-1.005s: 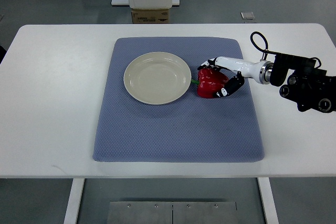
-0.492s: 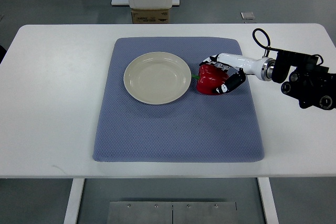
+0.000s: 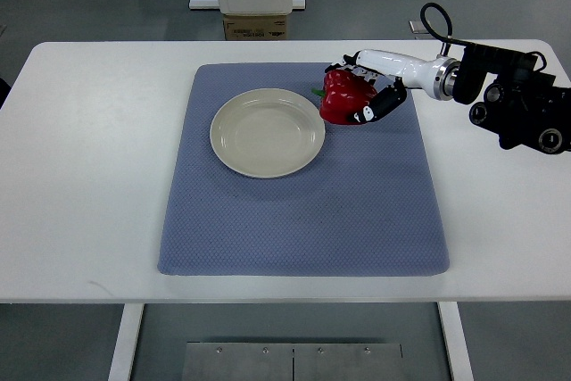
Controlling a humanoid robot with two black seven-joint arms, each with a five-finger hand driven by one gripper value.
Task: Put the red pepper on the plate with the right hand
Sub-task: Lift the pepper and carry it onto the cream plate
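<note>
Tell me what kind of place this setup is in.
Probably a robotics lab or test room: a plain white table on a grey floor, a blue mat staging one empty plate, and a cardboard box behind.

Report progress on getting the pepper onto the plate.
Done: the right hand has grasped the red pepper. In hand: the pepper is held beside the plate's right rim, over the blue mat. Left: carry it over the plate, which holds nothing yet, set it down and let go.
</note>
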